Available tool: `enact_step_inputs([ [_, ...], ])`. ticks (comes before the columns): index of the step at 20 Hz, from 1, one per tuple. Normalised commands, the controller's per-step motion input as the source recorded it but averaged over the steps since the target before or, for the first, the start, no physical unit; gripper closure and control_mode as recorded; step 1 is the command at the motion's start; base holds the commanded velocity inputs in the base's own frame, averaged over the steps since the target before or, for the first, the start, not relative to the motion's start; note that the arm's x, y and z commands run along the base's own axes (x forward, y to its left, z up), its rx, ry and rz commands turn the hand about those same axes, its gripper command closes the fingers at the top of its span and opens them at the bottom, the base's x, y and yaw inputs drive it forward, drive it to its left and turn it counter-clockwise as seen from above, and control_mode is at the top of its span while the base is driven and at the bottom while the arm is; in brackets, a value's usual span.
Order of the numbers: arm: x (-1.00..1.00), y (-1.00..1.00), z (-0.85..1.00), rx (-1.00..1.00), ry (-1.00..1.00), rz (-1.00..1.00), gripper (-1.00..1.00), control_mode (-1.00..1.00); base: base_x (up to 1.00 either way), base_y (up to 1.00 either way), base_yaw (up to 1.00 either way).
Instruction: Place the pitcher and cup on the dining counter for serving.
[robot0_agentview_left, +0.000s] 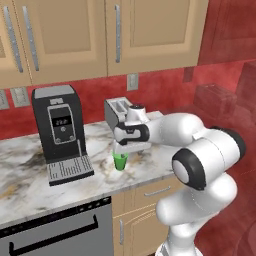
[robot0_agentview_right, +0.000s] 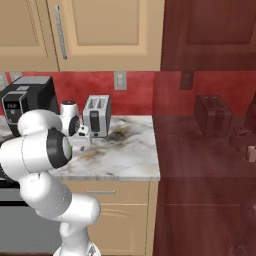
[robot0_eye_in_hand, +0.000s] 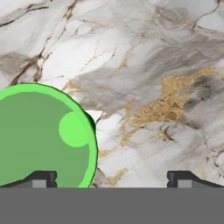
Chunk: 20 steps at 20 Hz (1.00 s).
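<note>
Poised directly above the cup (robot0_agentview_left: 120, 161), the claw (robot0_agentview_left: 120, 148) points straight down at the marble surface (robot0_agentview_left: 30, 185), its two dark fingertips (robot0_eye_in_hand: 41, 178) set wide apart with nothing held between them. From the hand view the cup's round green mouth (robot0_eye_in_hand: 41, 135) sits to the left of the claw's centre line, its rim just past the left fingertip, so only that side of the claw overlaps it while the right fingertip stands over bare marble. The cup stands upright on the surface, long axis vertical, open mouth up, narrowing toward its base. In the left base view it is near the front edge of the surface, between the coffee machine (robot0_agentview_left: 60, 131) on the left and the toaster (robot0_agentview_left: 117, 112) behind. The arm reaches in from the right: a thick white forearm runs roughly level toward the cup, the wrist bends down over it, and the elbow with its dark joint bulges nearer the camera, above the column that rises from the base. In the right base view the arm's shoulder and elbow hide most of the cup, leaving a green sliver (robot0_agentview_right: 71, 148) beside the wrist, with the toaster (robot0_agentview_right: 97, 116) just beyond on the surface.
</note>
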Motion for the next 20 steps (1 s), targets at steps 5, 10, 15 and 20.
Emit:
enact_step_inputs([
  [5, 0.05, 0.0, -0.18, 0.0, 0.0, 0.0, -1.0, -1.0, 0.0, 0.0, 0.0],
  [10, 0.02, 0.0, -0.15, 0.0, 0.0, 0.0, -1.0, -1.0, 0.0, 0.0, 0.0],
  [15, 0.02, 0.01, -0.09, 0.0, 0.0, 0.0, 1.0, -1.0, 0.0, 0.0, 0.0],
  [20, 0.0, 0.0, 0.0, 0.0, 0.0, 0.0, 1.0, -1.0, 0.0, 0.0, 0.0],
])
